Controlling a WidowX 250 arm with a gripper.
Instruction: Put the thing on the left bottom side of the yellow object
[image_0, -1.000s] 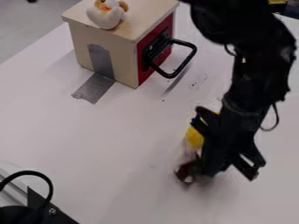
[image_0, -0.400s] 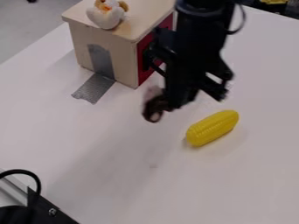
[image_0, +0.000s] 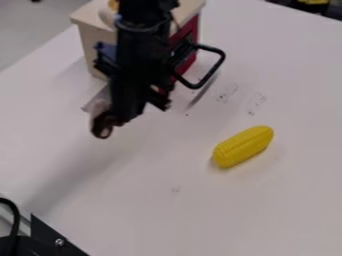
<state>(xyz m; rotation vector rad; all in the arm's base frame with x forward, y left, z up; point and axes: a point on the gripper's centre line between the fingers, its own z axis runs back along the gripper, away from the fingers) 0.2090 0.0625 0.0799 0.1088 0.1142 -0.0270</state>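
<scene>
White table (image_0: 200, 210) is lying under everything. Wooden box (image_0: 87, 42) is standing far left. Black gripper (image_0: 113, 116) is hanging before it, seemingly closed on a small brown thing (image_0: 101, 129). Yellow corn (image_0: 243, 146) is lying right. Risks: early release dropping the piece too far left; low approach rolling the corn.

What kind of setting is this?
Likely a robotics lab test table: a black robot arm over a white tabletop, with a toy-like yellow corn cob and a wooden box.
</scene>
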